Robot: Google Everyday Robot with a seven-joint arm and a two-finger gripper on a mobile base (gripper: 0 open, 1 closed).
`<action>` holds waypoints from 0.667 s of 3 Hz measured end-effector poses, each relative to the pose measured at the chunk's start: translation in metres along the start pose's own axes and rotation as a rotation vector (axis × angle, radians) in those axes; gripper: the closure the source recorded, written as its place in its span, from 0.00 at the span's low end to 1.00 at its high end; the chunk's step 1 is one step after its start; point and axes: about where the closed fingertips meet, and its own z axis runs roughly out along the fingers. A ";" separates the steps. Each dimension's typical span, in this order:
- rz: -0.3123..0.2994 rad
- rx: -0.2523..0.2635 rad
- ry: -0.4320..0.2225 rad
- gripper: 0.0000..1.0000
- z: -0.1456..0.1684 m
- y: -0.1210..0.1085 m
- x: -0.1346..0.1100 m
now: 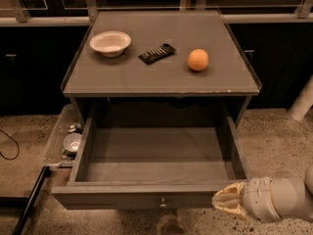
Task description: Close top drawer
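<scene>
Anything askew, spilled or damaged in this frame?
Only the top drawer, pulled far out and empty, with the gripper at its front right corner. The bowl, orange and dark remote sit on the cabinet top; nothing spilled.

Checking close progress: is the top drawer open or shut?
Open: top drawer is pulled far out, empty interior visible. End effector sits by its front-right corner.
</scene>
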 end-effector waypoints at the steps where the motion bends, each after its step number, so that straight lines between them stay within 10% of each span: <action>1: -0.001 -0.002 -0.001 0.81 0.001 0.000 0.001; 2: -0.001 -0.002 -0.001 0.57 0.001 0.000 0.001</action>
